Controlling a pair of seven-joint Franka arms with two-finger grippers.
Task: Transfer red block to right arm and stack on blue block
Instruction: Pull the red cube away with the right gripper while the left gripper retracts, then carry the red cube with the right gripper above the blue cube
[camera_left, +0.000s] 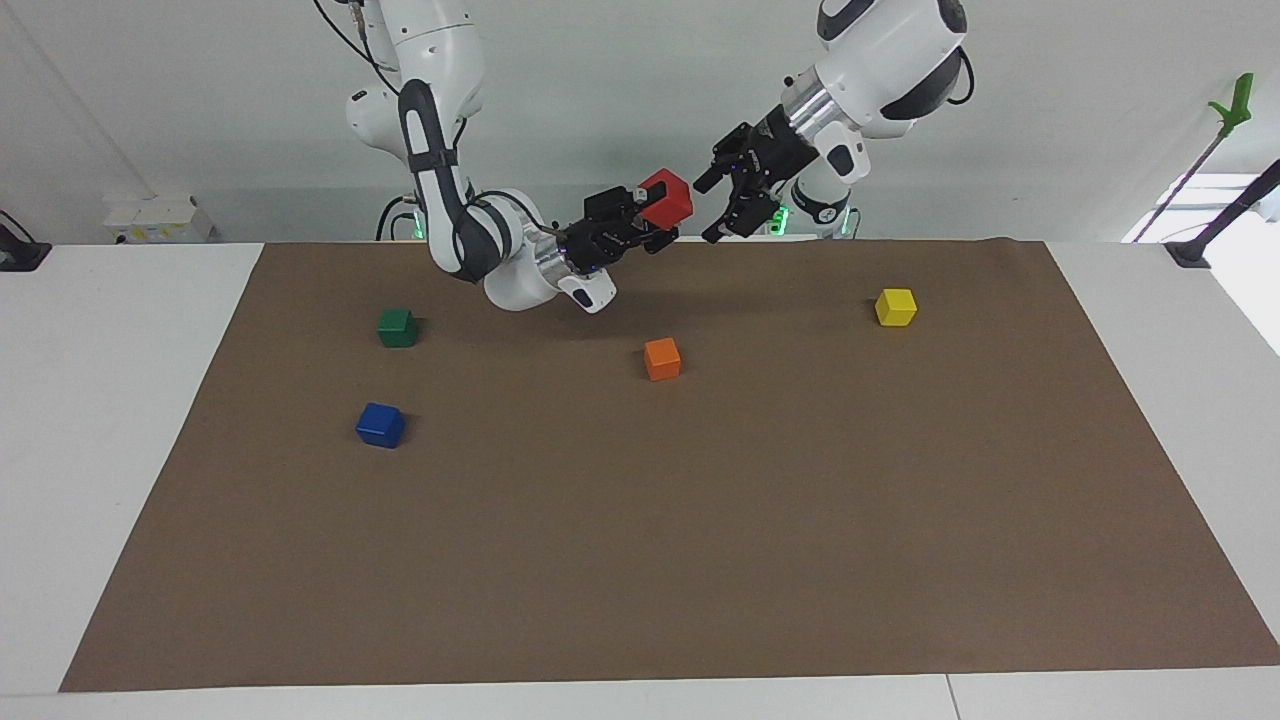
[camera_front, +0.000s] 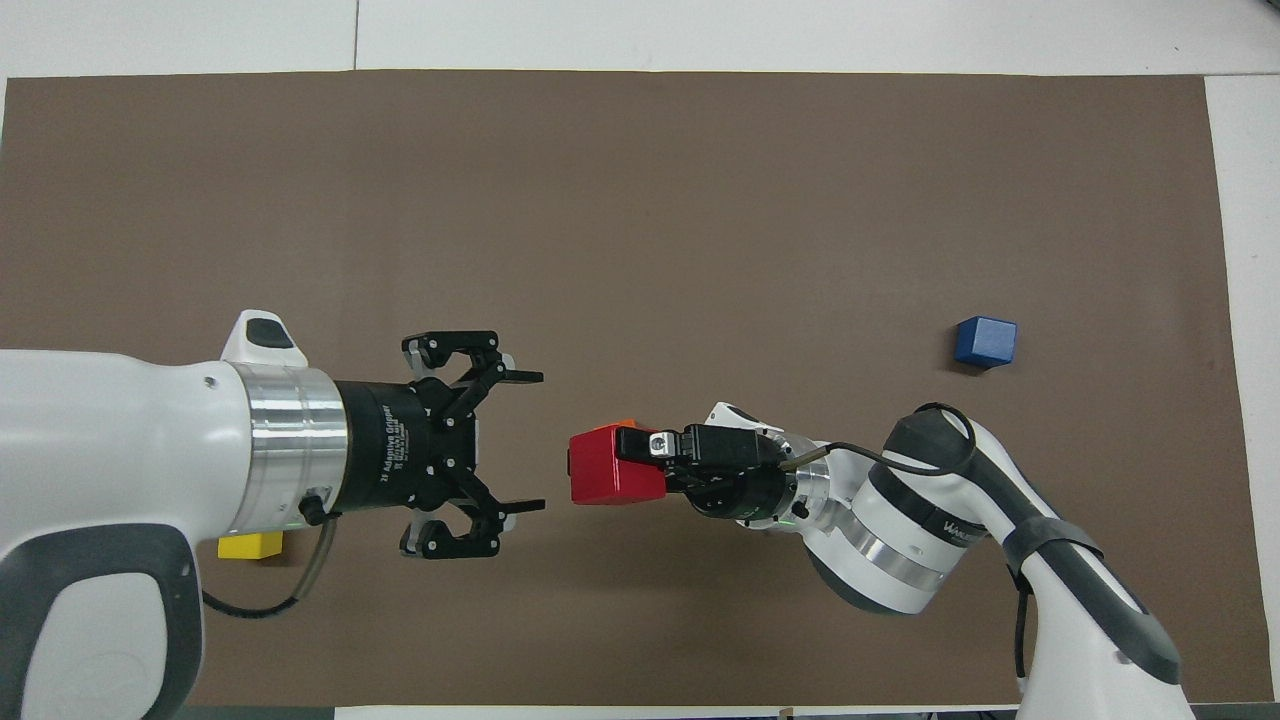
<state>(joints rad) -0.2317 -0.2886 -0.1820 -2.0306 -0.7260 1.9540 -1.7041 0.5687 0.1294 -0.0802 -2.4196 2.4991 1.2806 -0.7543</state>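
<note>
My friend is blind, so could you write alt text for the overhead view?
Above a brown mat, the right gripper holds a red block in the air, while the left gripper hangs open beside it, apart from it. A blue block sits on the mat toward the right arm's end, and a yellow block peeks out under the left arm.

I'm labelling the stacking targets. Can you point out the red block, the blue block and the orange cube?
red block (camera_left: 667, 198), facing view, its front face
blue block (camera_front: 985, 341), overhead view, its top face
orange cube (camera_left: 662, 358), facing view, its front face
</note>
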